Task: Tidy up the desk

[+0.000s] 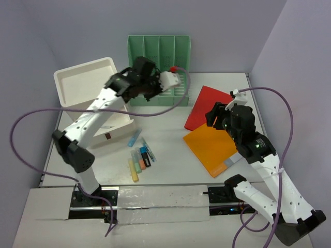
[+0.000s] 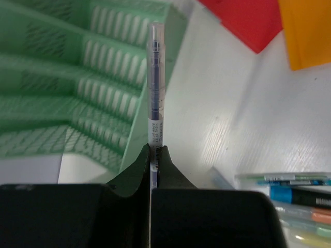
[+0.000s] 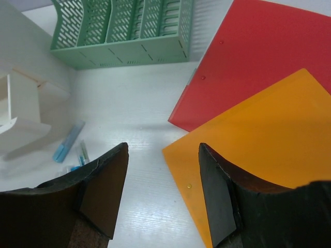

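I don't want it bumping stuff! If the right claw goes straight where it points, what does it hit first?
Probably the bare desk, right beside the corner of the orange folder. The right gripper is open and empty. Depth is unclear, so one finger might touch the folder first.

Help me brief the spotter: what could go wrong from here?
1. The left gripper pinches the pen near one end only; it may pivot or snag on the green file holder.
2. The open right gripper hovers over the orange folder, which overlaps the red folder; grabbing one may drag the other.
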